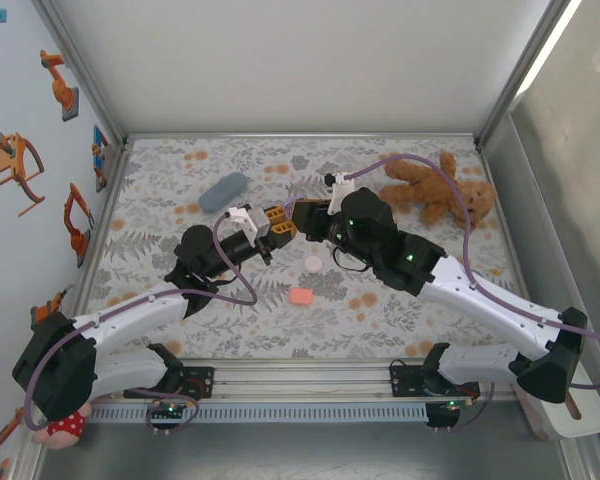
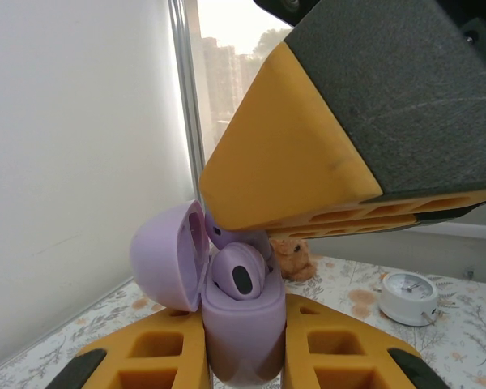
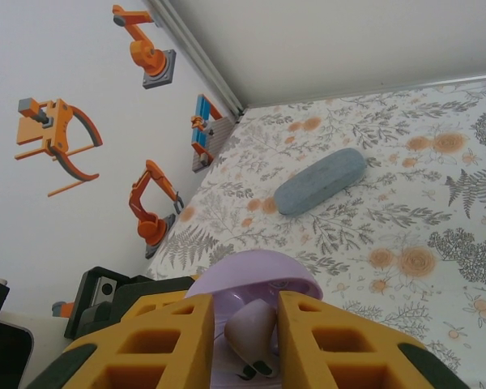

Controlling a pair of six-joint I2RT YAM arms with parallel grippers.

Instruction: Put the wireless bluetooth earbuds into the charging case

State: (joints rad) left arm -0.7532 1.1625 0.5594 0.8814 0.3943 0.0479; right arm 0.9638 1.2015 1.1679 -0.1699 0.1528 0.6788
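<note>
Nearest the arm bases, well to the near side of the charging case [image 2: 241,324], a salmon-pink rounded piece [image 1: 301,296] lies on the flower-printed table [image 1: 380,322]. A small white clock [image 1: 313,263] stands between that piece and the case, apart from both.

The case itself is lilac and held upright, off the table. The left pincer [image 2: 243,356] has its yellow fingers [image 2: 166,352] clamped on the lower body of the case from both sides. The lid [image 2: 166,255] is swung open to one side. One lilac earbud [image 2: 239,274] sits in the mouth of the case, its dark oval face turned outward.

Right above the case, the right pincer [image 3: 247,340] points in from the opposite side. In the left wrist view its broad yellow finger hangs over the opening. In its own wrist view its jaws stand narrow, with a pale earbud [image 3: 251,334] between them, directly over the case. It cannot be told whether the fingers press on this bud or stand just clear of it.

Beyond the case and to its left, a blue-grey oblong pouch [image 1: 224,190] lies flat on the table. Beyond the case and to its right, a brown teddy bear [image 1: 440,188] sprawls near the back wall. Further left of the case, the side wall [image 3: 65,203] carries orange stickers of robot arms.
</note>
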